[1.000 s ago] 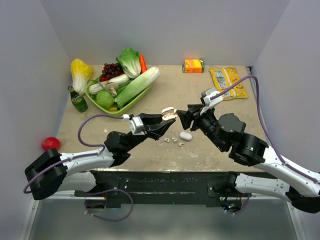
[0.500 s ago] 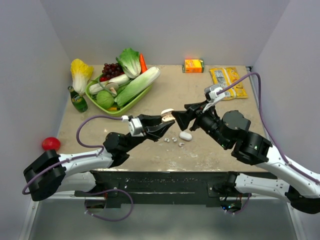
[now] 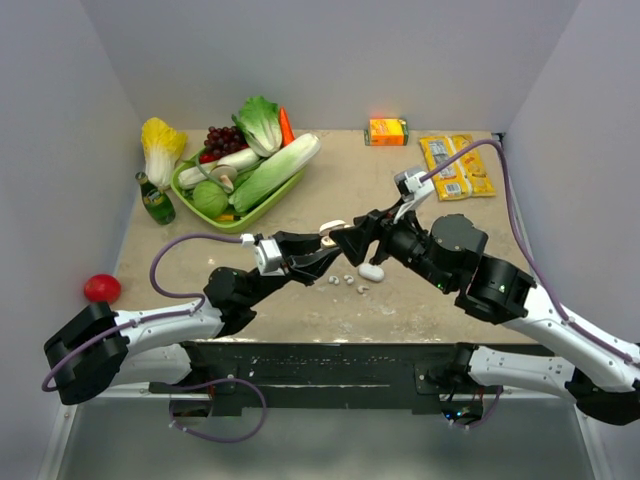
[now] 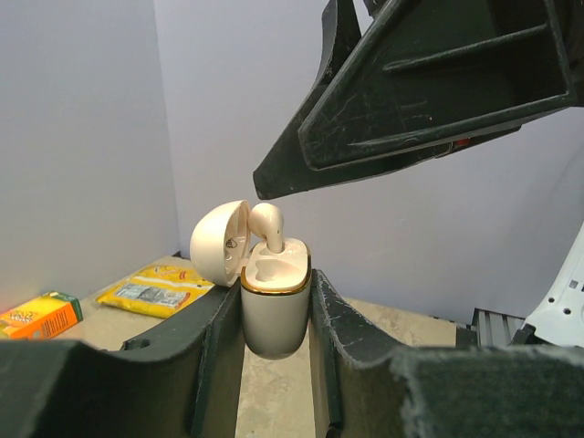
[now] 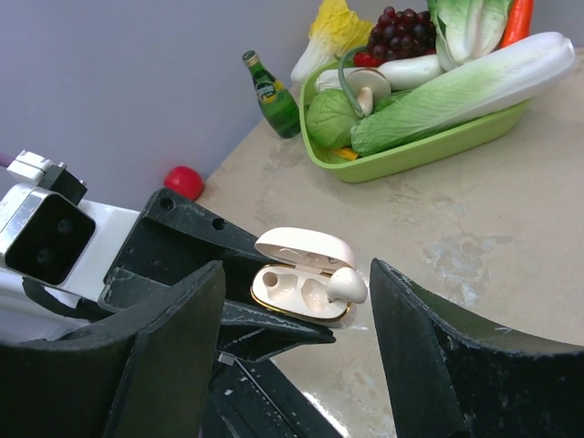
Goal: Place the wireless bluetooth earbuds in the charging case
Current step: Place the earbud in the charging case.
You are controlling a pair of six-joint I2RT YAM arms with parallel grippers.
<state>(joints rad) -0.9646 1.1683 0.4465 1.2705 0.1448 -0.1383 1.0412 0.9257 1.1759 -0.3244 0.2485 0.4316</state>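
Note:
My left gripper (image 3: 322, 243) is shut on the cream charging case (image 4: 274, 310) and holds it upright above the table with its lid (image 4: 219, 242) swung open. One white earbud (image 4: 267, 224) stands in one slot, its head sticking up; the other slot is empty. The case (image 5: 306, 294) and earbud (image 5: 347, 285) also show in the right wrist view. My right gripper (image 3: 350, 238) is open and empty, its fingers (image 5: 173, 347) standing either side of the case without touching it. Small white earbud-like pieces (image 3: 349, 280) lie on the table below.
A white pebble-shaped object (image 3: 371, 271) lies beside the loose pieces. A green tray (image 3: 240, 218) of vegetables and a green bottle (image 3: 155, 200) stand at the back left. An orange carton (image 3: 387, 131) and a yellow packet (image 3: 455, 165) lie at the back right. A red ball (image 3: 101, 288) sits at the left edge.
My right gripper has moved left and closer, so its open fingers now bracket the case. The left gripper and case have barely moved.

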